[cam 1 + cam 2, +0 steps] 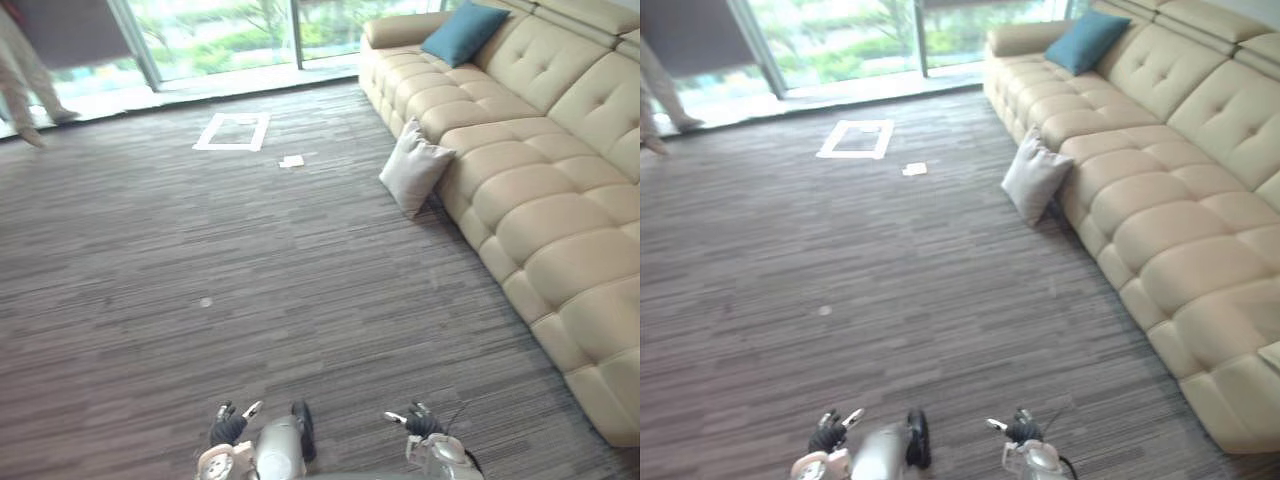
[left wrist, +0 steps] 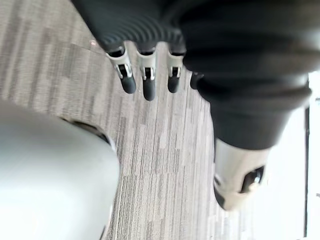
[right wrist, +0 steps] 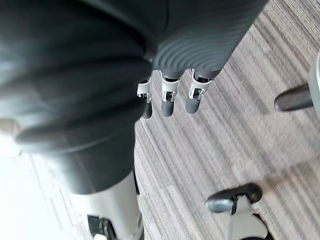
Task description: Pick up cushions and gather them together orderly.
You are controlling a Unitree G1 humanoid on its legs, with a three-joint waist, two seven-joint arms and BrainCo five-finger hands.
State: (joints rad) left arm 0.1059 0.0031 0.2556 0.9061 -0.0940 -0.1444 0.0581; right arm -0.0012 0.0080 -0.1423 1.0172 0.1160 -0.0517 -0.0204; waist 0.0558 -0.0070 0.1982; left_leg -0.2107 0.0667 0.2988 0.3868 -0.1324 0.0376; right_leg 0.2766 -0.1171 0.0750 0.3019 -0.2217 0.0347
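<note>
A pale grey cushion (image 1: 415, 165) stands on the carpet, leaning against the front of the beige sofa (image 1: 540, 190). A blue cushion (image 1: 463, 32) rests on the sofa's seat at its far end, against the backrest. My left hand (image 1: 228, 428) and right hand (image 1: 418, 422) hang low at the near edge of the eye views, far from both cushions. In the left wrist view the fingers (image 2: 145, 80) are straight over bare carpet and hold nothing. The right hand's fingers (image 3: 167, 97) are straight as well, with nothing in them.
A white tape rectangle (image 1: 232, 131) and a small paper scrap (image 1: 291, 161) lie on the carpet farther off. A person's legs (image 1: 25, 80) stand at the far left by the glass wall (image 1: 220, 40). Open carpet lies between me and the sofa.
</note>
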